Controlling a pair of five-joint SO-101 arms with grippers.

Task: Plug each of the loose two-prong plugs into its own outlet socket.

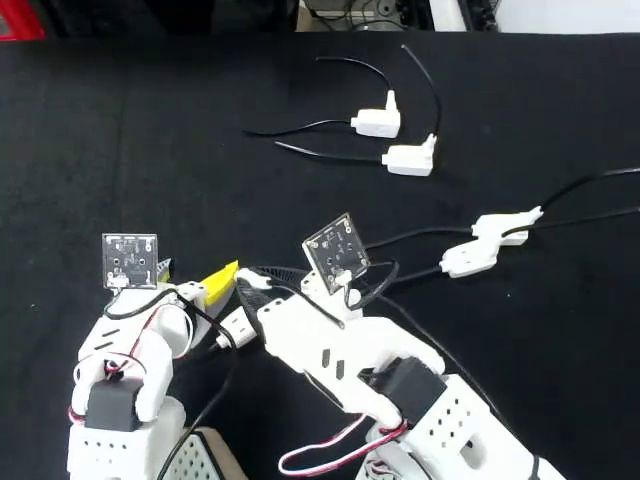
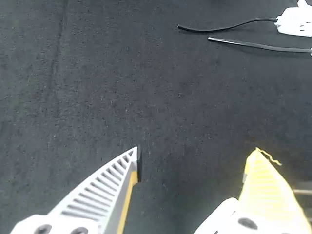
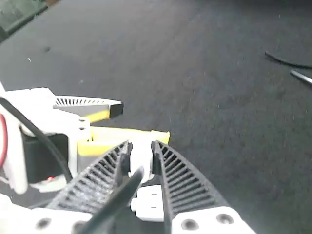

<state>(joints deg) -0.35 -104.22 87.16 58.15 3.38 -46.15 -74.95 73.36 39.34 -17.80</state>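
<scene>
Right hand [image 3: 141, 145] clamps a white plug [image 3: 147, 204].

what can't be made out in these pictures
- Right wrist view: the prongs of the white plastic plug on a black cable, covered by the right gripper's dark ribbed fingers.
- Left wrist view: a white plastic connector, cut off by the frame edge.
- High view: slots or prongs on the white cabled pieces at right, too small.

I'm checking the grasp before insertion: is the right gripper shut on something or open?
Shut on a white connector: the right gripper presses its dark fingers on both sides, black cable trailing out.
</scene>
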